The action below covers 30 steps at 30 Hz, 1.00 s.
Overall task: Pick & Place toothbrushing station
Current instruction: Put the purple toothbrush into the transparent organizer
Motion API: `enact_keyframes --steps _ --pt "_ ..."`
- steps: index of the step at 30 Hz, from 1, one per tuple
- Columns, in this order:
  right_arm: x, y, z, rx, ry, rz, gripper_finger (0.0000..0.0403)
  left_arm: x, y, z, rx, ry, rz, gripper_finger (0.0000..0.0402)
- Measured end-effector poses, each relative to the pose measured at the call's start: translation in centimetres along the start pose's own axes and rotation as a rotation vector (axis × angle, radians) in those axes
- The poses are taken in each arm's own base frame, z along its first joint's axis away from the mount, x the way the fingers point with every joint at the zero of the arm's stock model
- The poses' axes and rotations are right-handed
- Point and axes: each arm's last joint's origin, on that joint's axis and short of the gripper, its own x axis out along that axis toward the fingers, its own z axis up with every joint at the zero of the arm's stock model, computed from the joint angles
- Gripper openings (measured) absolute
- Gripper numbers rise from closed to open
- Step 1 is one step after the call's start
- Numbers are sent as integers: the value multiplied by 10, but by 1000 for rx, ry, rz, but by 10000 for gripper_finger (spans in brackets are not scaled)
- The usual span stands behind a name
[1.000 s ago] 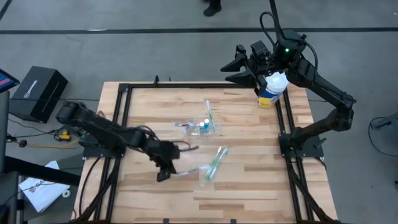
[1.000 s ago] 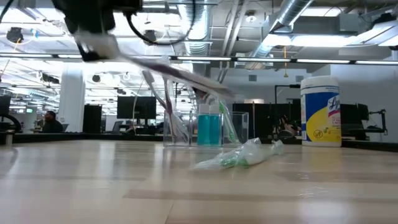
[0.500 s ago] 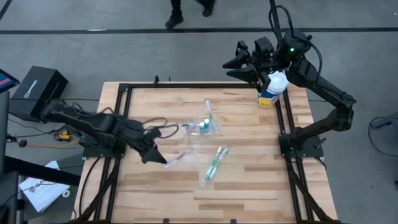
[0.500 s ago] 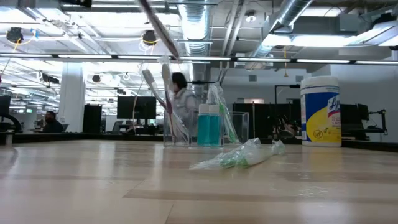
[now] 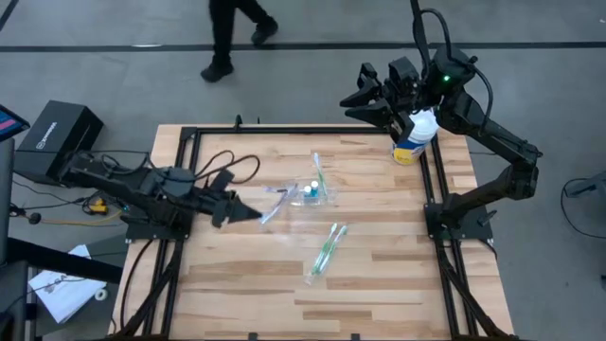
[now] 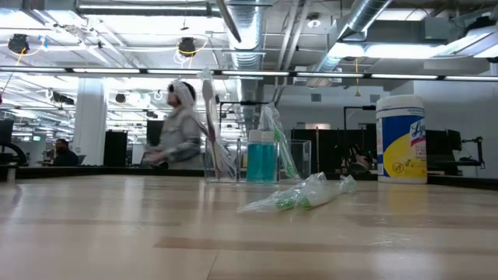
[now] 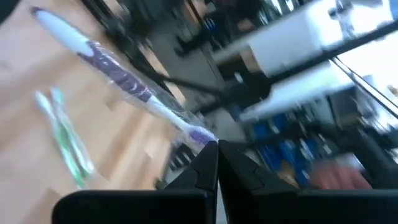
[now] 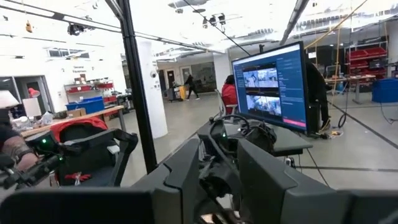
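A small clear cup [image 5: 314,192] stands at the table's middle and holds two blue tubes [image 6: 262,161] and upright toothbrushes. Green toothbrushes in a clear wrapper [image 5: 327,248] lie flat, nearer than the cup. Another green toothbrush [image 5: 317,169] leans up inside the cup. My left gripper [image 5: 241,212] is left of the cup, shut on a purple-white toothbrush [image 5: 269,210]. My right gripper [image 5: 362,96] hangs open and empty over the table's far right corner. My left gripper pinches the purple-white toothbrush by one end [image 7: 200,134] between its two fingertips. The fingers come nearly level from the table's left and lie along the brush. The brush sticks out ahead of the fingers toward the cup, lifted clear of the table.
A yellow-and-blue canister with a white lid [image 5: 414,138] stands at the far right corner under my right arm. A black frame [image 5: 189,142] edges the table. A person [image 5: 232,33] walks past beyond the far edge. Bare wood lies along the near side.
My left gripper has gone from the near middle toward the table's far edge, carrying the purple-white toothbrush. It has turned so the brush now points toward the cup. A person has walked across behind the table.
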Motion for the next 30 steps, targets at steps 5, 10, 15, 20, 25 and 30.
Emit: enact_keyframes --steps 5,10,15,20,25,30 --pt "0 -1 0 16 -8 -27 111 2 9 18 -39 -122 58 0" --pt "0 -1 0 18 -8 -25 128 5 19 32 -165 -106 56 0" --pt "3 3 -1 19 -6 -7 141 9 28 41 -300 -16 30 0" --pt "7 9 -2 -29 -8 21 146 9 34 50 -424 25 14 0" --pt "10 13 0 -65 -27 41 145 12 42 58 -516 56 21 0" --pt "10 14 2 -108 -48 48 144 23 58 66 -569 94 67 0"
